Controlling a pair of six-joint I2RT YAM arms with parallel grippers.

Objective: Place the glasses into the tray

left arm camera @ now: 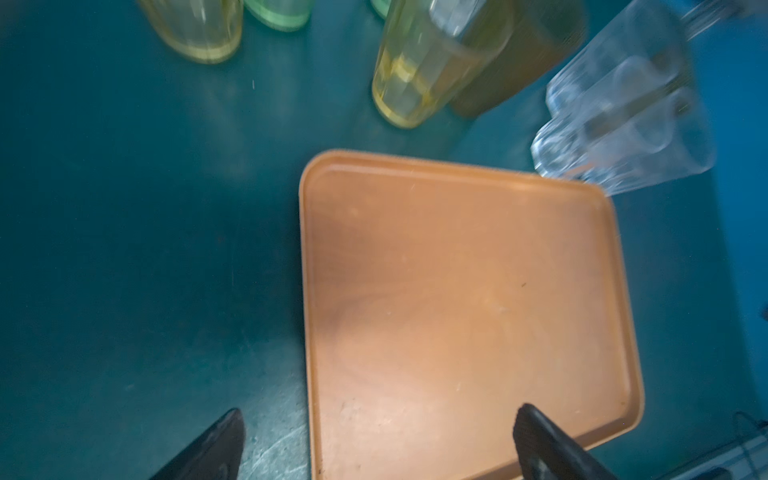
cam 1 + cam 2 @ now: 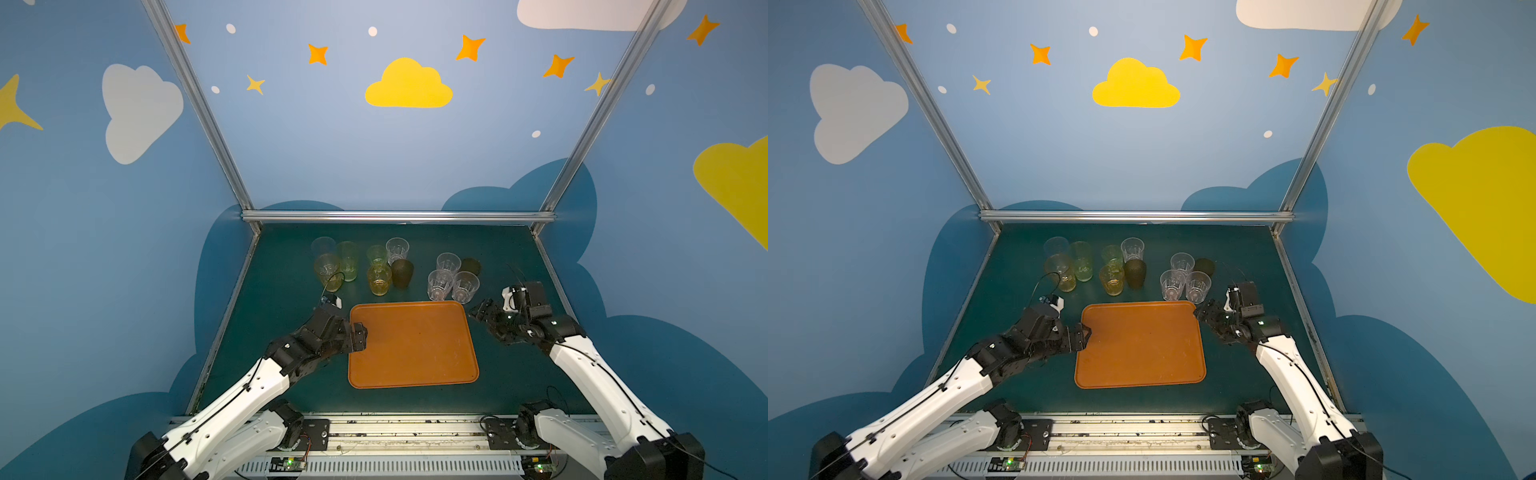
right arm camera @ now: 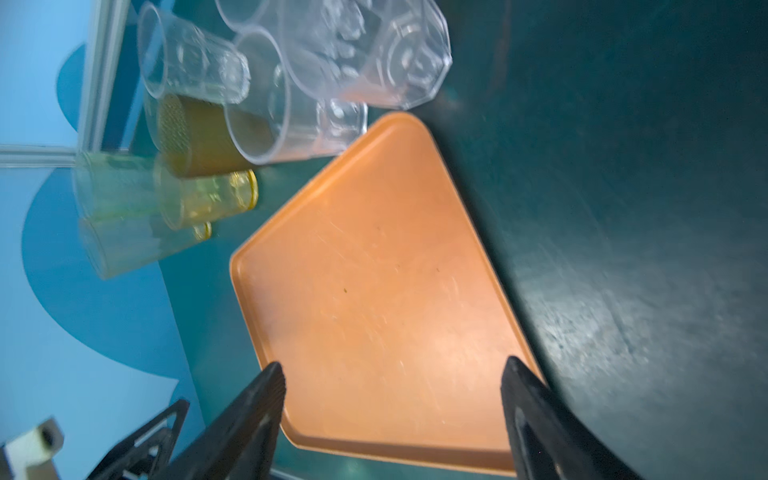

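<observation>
Both wide: L tool [image 2: 360,337], R tool [image 2: 477,314], by tray [image 2: 411,347]; all glasses [image 2: 439,285] only in top views.

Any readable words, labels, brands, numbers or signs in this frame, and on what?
None can be read.
The tray and the glasses bear no print in any view.
The wall shows only painted clouds and stars.
Any marking on the circuit boards by the front rail is too small to tell.

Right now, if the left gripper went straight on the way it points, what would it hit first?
Most likely the tray: the left gripper sits at its left edge, jaws open, aimed across its bare floor. Height is unclear, so it might skim over.
</observation>
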